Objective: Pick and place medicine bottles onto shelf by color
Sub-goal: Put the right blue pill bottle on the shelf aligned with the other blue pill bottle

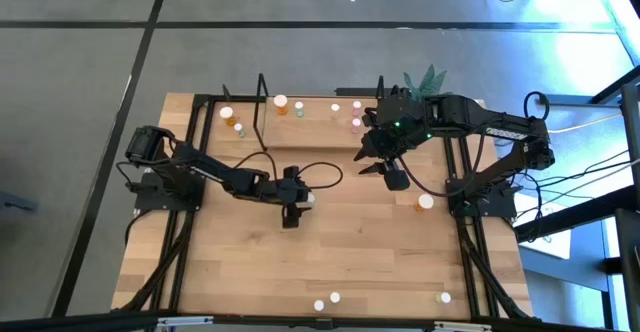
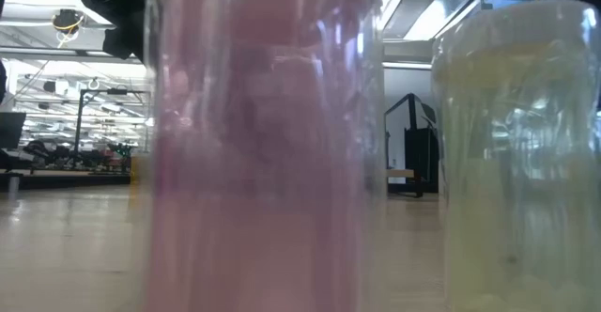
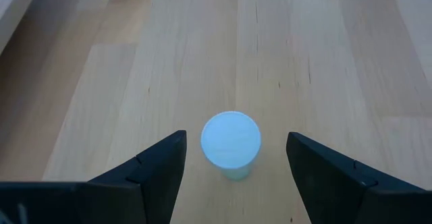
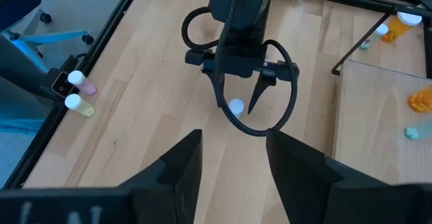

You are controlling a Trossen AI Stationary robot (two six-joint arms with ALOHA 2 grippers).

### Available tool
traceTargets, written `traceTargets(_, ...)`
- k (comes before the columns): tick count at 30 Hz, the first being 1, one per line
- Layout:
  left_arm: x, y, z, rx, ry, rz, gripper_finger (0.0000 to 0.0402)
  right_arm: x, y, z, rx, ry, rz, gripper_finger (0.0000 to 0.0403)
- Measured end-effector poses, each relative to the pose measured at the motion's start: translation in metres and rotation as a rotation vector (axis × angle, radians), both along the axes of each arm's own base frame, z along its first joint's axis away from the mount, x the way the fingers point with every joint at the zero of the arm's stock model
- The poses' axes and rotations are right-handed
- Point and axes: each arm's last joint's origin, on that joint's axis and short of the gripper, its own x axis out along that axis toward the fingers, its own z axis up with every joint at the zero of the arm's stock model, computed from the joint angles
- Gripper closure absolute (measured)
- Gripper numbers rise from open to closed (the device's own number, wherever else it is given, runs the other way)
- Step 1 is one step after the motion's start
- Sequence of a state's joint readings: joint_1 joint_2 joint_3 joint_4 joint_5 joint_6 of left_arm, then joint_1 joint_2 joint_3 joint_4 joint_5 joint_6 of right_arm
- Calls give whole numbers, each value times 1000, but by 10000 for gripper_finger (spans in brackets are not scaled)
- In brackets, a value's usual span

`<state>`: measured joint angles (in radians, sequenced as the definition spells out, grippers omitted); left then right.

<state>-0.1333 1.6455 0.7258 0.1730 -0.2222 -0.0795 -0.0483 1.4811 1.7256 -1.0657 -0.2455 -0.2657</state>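
Note:
A small bottle (image 3: 231, 140) with a white round cap and a pale greenish body stands upright on the wooden table's middle (image 1: 310, 199). My left gripper (image 1: 303, 202) is low over the table and open, one finger on each side of the bottle, with bare wood showing in both gaps. My right gripper (image 4: 233, 140) hangs open and empty, high above the table's far right part (image 1: 385, 167). The shelf (image 1: 310, 130) stands at the far edge and carries several bottles, among them an orange one (image 1: 281, 103) and a pink one (image 1: 357, 124).
An orange bottle (image 1: 425, 202) stands on the table at the right. A pink bottle (image 2: 263, 143) and a pale yellow one (image 2: 516, 152) stand at the near edge, close to the low camera, and another bottle (image 1: 445, 297) at the near right. A green plant (image 1: 425, 77) is at the far right.

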Motion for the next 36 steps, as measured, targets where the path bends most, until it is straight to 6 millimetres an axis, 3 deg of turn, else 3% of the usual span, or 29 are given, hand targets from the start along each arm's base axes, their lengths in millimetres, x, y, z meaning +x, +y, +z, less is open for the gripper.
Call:
traceTargets(7, 0, 0, 0, -32, -6, 29, 159, 0, 0, 0, 0, -1, -1, 236)
traceTargets(36, 1, 7, 0, -47, -5, 44, 267, 1, 0, 1, -1, -11, -1, 236)
